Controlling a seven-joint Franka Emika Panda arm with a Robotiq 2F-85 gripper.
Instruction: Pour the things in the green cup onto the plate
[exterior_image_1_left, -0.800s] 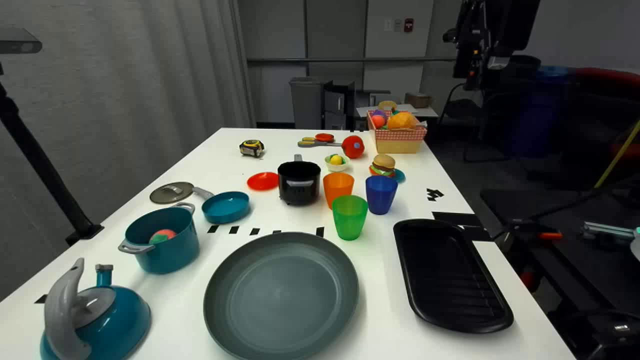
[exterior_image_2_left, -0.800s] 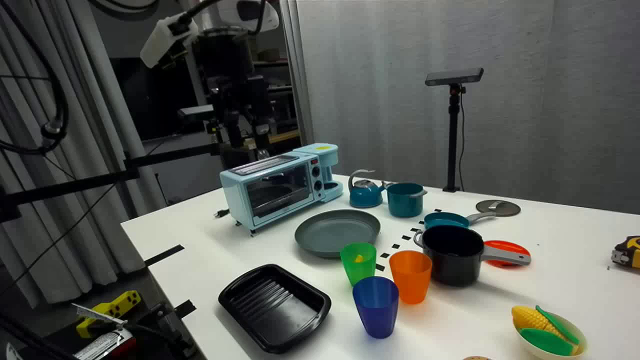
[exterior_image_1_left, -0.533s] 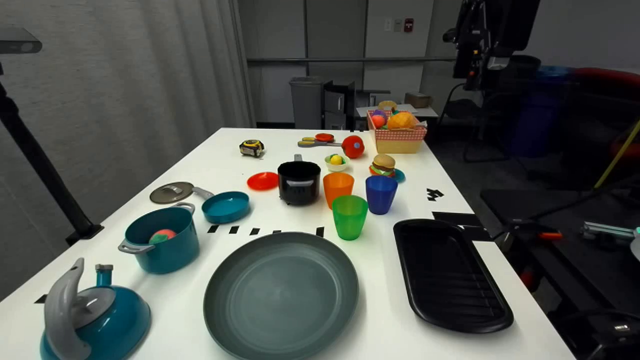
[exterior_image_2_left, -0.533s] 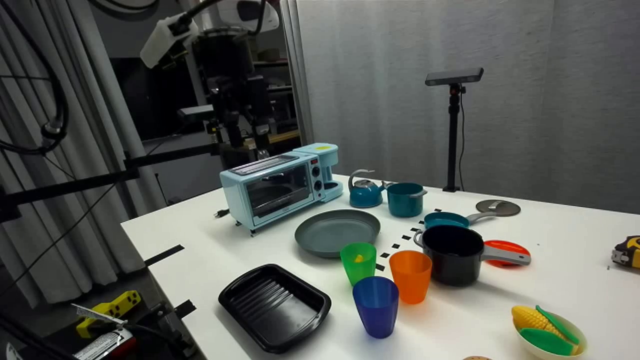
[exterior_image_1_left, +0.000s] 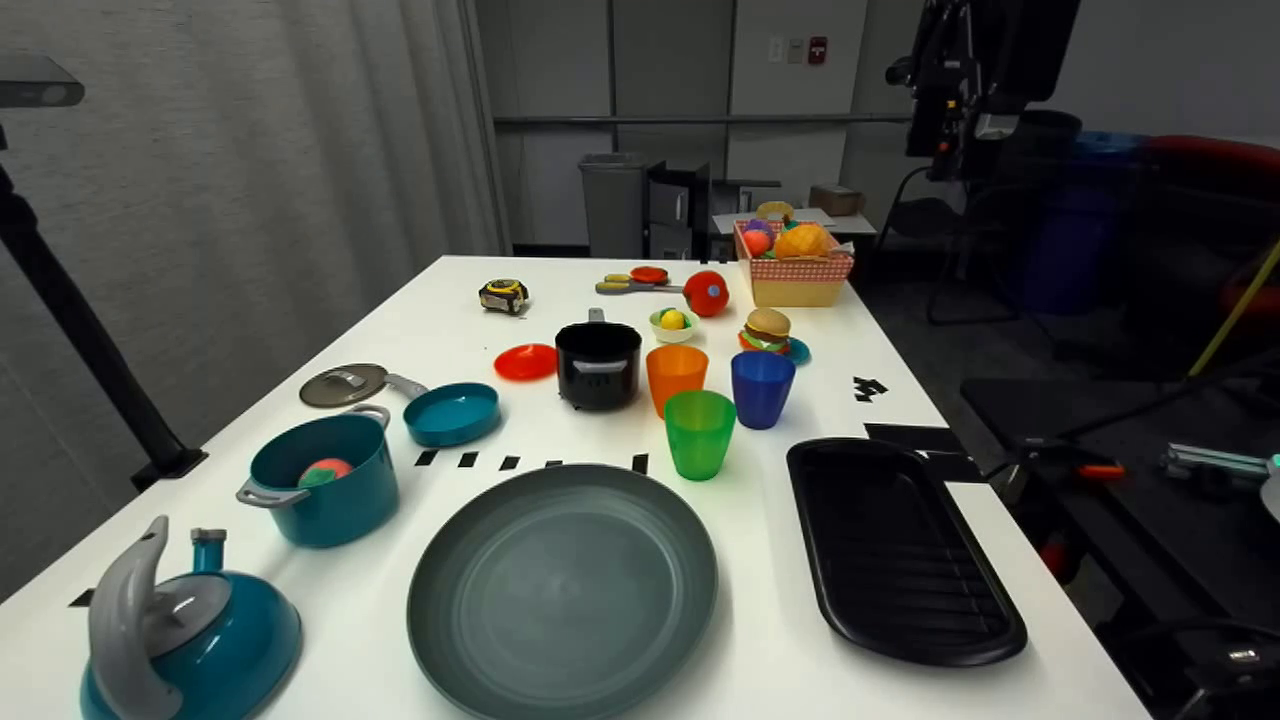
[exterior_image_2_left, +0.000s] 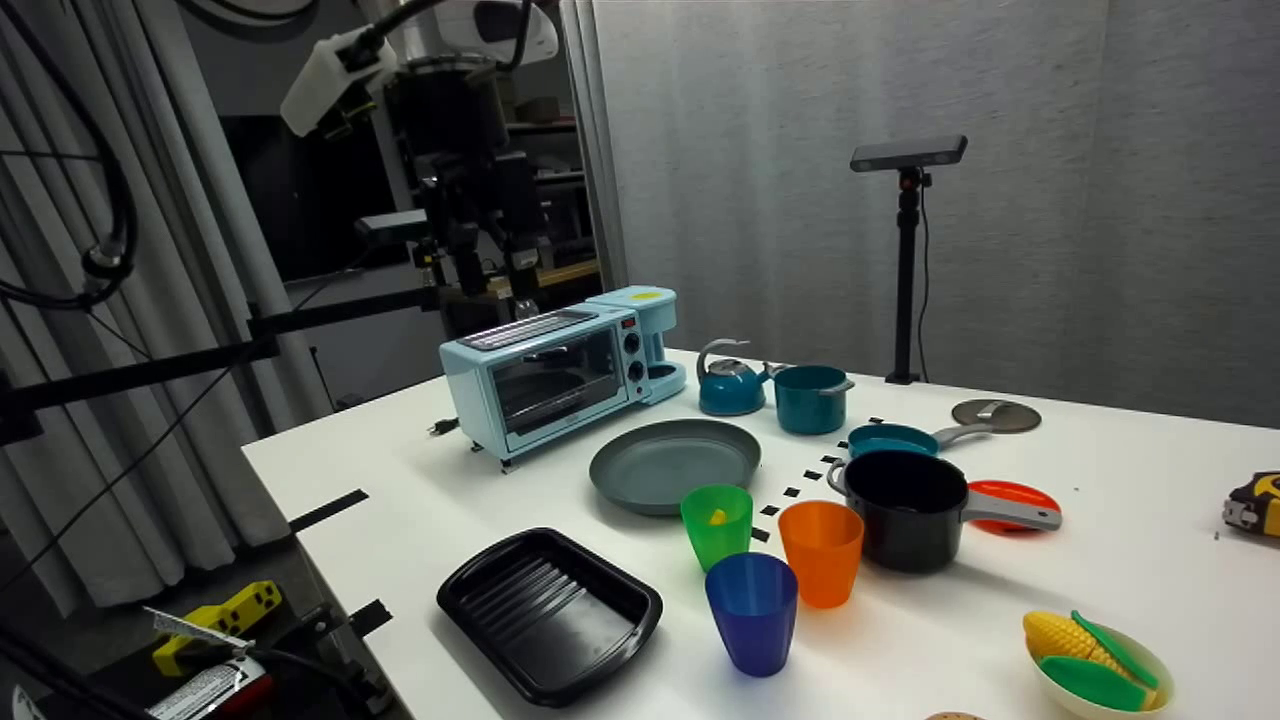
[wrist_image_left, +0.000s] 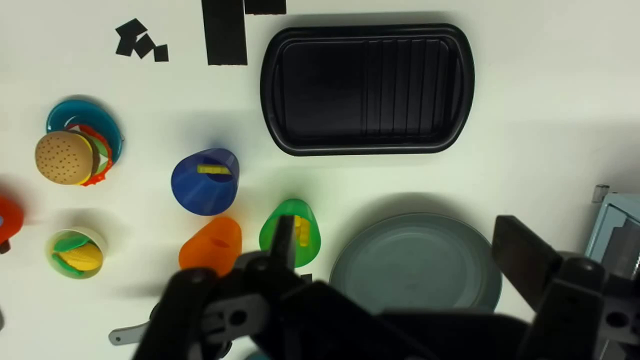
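The green cup (exterior_image_1_left: 700, 440) stands upright on the table in both exterior views (exterior_image_2_left: 718, 545), beside the orange and blue cups. Small yellow pieces (wrist_image_left: 303, 232) lie inside it in the wrist view and show faintly in an exterior view (exterior_image_2_left: 718, 517). The grey-teal plate (exterior_image_1_left: 562, 600) is bare and stands close to the green cup; it also shows in the wrist view (wrist_image_left: 415, 265). My gripper (wrist_image_left: 395, 220) is open and empty, high above the table. Its left finger hides part of the green cup in the wrist view. In an exterior view the gripper (exterior_image_2_left: 497, 280) only seems to hang above the toaster oven.
The orange cup (exterior_image_2_left: 822, 555) and the blue cup (exterior_image_2_left: 755, 615) stand near the green cup. The blue cup holds a yellow piece (wrist_image_left: 213, 169). A black tray (exterior_image_2_left: 550, 615), a black pot (exterior_image_2_left: 905, 520), a teal pot (exterior_image_2_left: 810, 400), a kettle (exterior_image_2_left: 730, 388) and a toaster oven (exterior_image_2_left: 555, 375) stand around.
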